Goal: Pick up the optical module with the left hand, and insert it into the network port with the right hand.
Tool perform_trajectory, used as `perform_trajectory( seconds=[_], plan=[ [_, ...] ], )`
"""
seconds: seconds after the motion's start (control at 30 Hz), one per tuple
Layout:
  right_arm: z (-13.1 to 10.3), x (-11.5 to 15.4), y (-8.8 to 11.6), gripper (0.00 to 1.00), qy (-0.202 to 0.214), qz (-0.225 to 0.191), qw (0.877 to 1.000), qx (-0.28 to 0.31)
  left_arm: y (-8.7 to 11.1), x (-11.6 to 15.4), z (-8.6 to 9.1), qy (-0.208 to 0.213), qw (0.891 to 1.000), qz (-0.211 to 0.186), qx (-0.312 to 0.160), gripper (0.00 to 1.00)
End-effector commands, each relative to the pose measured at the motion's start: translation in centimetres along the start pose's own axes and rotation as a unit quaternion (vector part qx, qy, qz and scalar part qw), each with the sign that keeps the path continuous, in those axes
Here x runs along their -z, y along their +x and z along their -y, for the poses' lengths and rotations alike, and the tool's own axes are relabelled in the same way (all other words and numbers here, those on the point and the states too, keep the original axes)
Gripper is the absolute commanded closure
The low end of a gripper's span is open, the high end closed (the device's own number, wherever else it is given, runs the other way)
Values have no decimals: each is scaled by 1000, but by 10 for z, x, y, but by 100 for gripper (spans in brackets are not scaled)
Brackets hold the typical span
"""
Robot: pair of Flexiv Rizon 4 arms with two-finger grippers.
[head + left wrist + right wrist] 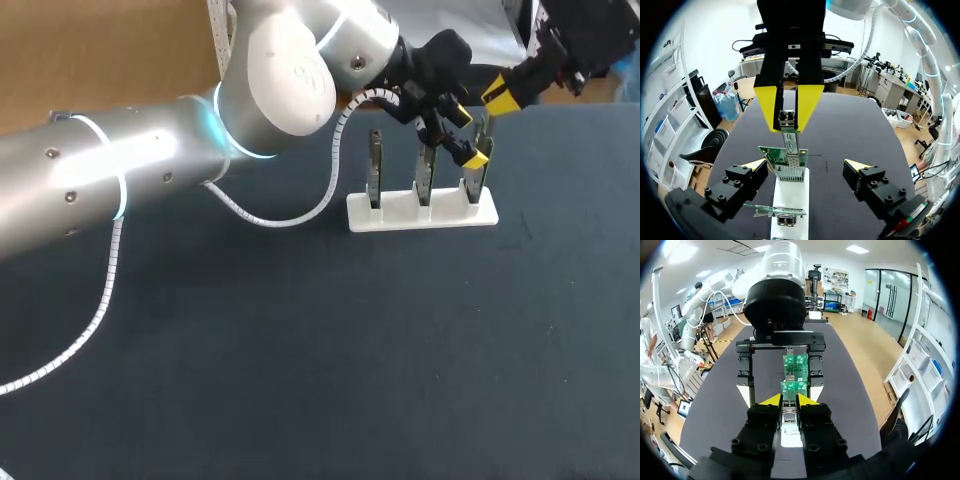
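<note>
My right gripper (498,97) (790,400) is shut on the small metal optical module (789,418) (788,134). The module points down at the port on top of the rightmost green circuit board (788,161) (472,178); I cannot tell whether it is seated. That board stands upright in a white holder (420,213) with two other boards. My left gripper (468,137) (805,165) is open, and its fingers (745,385) straddle the same board without touching it. In the left wrist view the right gripper's yellow fingers (767,107) clamp the module from both sides.
The holder stands near the back of the dark table (300,360). My left arm (150,160) stretches across the back of the table from the left, its white coiled cable (90,320) hanging down to the table. The two grippers are close together over the holder.
</note>
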State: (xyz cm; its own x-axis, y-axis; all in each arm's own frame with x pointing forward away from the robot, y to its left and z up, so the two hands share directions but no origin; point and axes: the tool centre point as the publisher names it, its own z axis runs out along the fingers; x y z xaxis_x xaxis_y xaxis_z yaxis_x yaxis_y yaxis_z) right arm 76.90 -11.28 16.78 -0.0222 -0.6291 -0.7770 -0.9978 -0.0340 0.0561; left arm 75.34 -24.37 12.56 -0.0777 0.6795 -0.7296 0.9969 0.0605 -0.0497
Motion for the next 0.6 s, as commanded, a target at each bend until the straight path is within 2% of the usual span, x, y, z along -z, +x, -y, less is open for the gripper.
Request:
perform_trajectory(
  seconds=[0.03,0.6],
  plan=[
    [-1,-2,1,100,4,0,1000,-3,-1,0,-1,1,1000,-3,1,0],
    [-2,-6,6,100,0,-5,1000,-12,-1,0,-1,1,1000,-3,1,0]
  ],
)
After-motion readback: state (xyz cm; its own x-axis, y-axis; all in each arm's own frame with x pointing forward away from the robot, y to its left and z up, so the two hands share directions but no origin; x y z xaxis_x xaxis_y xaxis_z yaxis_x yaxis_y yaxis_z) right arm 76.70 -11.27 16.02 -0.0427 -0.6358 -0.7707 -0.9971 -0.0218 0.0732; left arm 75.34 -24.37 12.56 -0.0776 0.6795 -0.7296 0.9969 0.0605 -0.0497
